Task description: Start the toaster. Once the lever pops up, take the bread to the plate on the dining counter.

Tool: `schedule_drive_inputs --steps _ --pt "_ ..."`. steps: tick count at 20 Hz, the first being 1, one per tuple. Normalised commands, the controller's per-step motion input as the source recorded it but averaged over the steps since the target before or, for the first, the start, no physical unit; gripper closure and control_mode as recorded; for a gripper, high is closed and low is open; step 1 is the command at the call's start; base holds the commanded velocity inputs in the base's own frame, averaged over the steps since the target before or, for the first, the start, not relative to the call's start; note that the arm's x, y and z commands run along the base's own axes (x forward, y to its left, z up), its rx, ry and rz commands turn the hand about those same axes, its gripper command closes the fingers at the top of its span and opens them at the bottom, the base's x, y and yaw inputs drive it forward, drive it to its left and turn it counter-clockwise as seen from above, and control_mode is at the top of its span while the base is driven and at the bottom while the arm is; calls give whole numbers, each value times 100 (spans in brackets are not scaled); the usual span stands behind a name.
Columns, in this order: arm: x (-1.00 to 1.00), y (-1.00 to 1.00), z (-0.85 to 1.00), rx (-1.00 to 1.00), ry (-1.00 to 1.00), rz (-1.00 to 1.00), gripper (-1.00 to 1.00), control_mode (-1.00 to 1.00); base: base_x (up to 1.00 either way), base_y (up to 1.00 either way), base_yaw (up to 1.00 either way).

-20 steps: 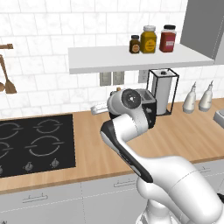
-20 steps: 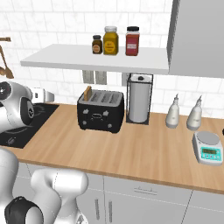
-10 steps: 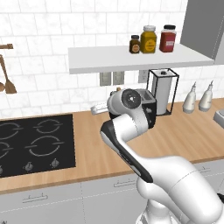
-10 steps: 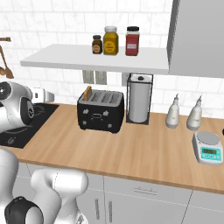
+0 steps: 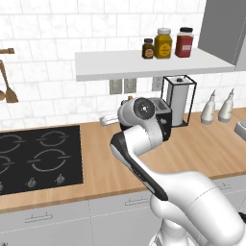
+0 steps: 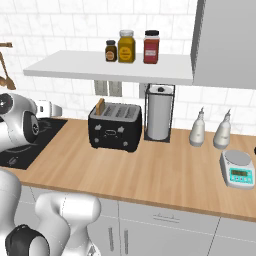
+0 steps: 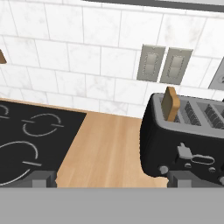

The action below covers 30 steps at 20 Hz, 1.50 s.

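The black boxy four-slot toaster (image 6: 115, 127) stands on the light wood worktop (image 6: 165, 172) against the white tiled wall, just left of the wire-framed paper-towel holder (image 6: 159, 113). The thin square slice of light tan bread (image 7: 169, 103) stands upright in the toaster's leftmost slot, its upper part proud of the slot and its darker crust edge showing. The two-finger gripper (image 7: 111, 178) hangs released, jaws wide with nothing between them, above the worktop to the left of the toaster, and touches neither toaster nor bread. The lever (image 7: 184, 151) reads as a small grey tab on the toaster's front face, above the small white marks. Judgement: the toaster is stiff and heavy enough to stay put under a downward push on the lever, though an off-axis push could slide it on the smooth wood. The bread is likely light, dry and brittle; take it by the exposed top, pads on the two broad faces, with light squeeze, lifting straight up out of the slot.
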Motion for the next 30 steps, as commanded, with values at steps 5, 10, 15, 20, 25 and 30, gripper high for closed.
schedule_drive_inputs --steps 5,10,15,20,25,30 --pt "0 0 0 0 0 0 -100 -100 0 0 0" --pt "0 0 0 0 0 0 -100 -100 0 0 0" --pt "0 0 0 0 0 0 -100 -100 0 0 0" --pt "0 0 0 0 0 0 -100 -100 0 0 0" --pt "0 0 0 0 0 0 -100 -100 0 0 0" --pt "0 0 0 0 0 0 -100 -100 0 0 0"
